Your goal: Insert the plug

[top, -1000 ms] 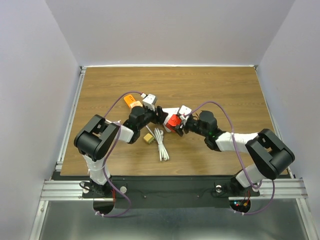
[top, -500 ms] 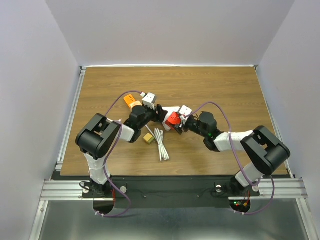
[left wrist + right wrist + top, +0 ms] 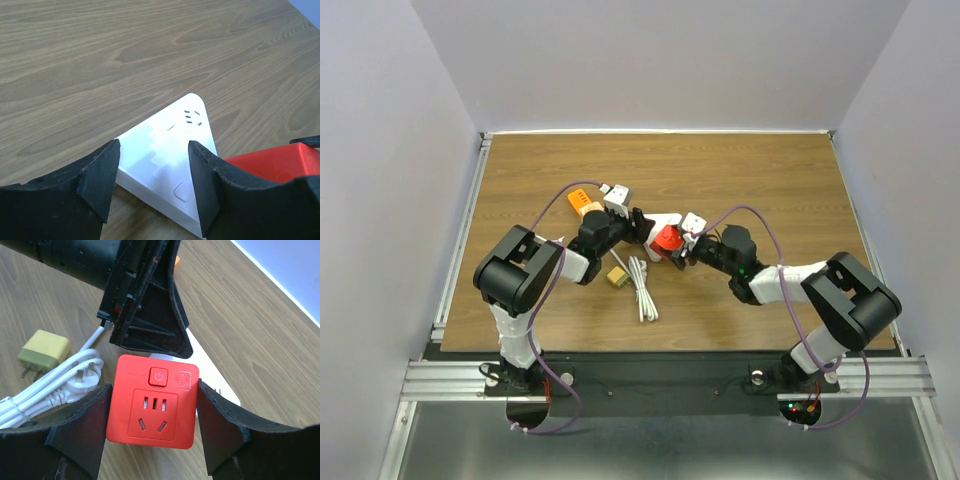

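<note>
A red socket cube (image 3: 152, 407) sits between the fingers of my right gripper (image 3: 154, 390), socket face up, both fingers against its sides; from above it shows at the middle (image 3: 667, 240), with the right gripper (image 3: 682, 246) beside it. A flat white box (image 3: 170, 145) lies on the table just past the cube. My left gripper (image 3: 154, 145) straddles its near edge, a finger at each corner. The white three-pin plug (image 3: 80, 382) lies loose on its coiled cable (image 3: 642, 288), left of the cube. Neither gripper touches it.
A small yellow adapter (image 3: 617, 277) with two prongs lies next to the cable, also seen in the right wrist view (image 3: 44, 352). An orange object (image 3: 585, 206) sits behind the left arm. Both arms meet at the middle of the wooden table (image 3: 770, 180).
The right arm's elbow has drawn in a little toward the middle. Both grippers, the red cube and the white box stay almost where they were.
</note>
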You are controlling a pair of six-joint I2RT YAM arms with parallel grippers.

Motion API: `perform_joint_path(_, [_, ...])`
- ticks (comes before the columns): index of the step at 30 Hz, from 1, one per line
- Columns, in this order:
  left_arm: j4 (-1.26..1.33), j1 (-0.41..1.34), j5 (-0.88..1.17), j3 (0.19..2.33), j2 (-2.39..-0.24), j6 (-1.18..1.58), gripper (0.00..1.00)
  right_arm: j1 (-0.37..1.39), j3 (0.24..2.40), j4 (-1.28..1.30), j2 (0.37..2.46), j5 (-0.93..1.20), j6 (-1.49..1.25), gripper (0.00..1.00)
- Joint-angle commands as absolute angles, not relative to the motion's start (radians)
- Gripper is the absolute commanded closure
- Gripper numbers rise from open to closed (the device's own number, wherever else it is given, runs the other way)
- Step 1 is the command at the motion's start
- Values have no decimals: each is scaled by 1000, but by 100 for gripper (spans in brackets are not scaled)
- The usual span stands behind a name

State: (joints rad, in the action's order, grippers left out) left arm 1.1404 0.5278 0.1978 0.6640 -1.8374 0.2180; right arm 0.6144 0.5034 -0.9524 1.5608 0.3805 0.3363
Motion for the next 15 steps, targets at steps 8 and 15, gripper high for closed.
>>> perform_joint_path(8, [1155, 514, 216, 684, -1848, 219, 32, 598, 528, -1068, 1549, 451, 319, 100])
perform_joint_path(15, [1158, 514, 222, 680, -1845, 216, 33, 583, 552, -1069, 1597, 460, 318, 100])
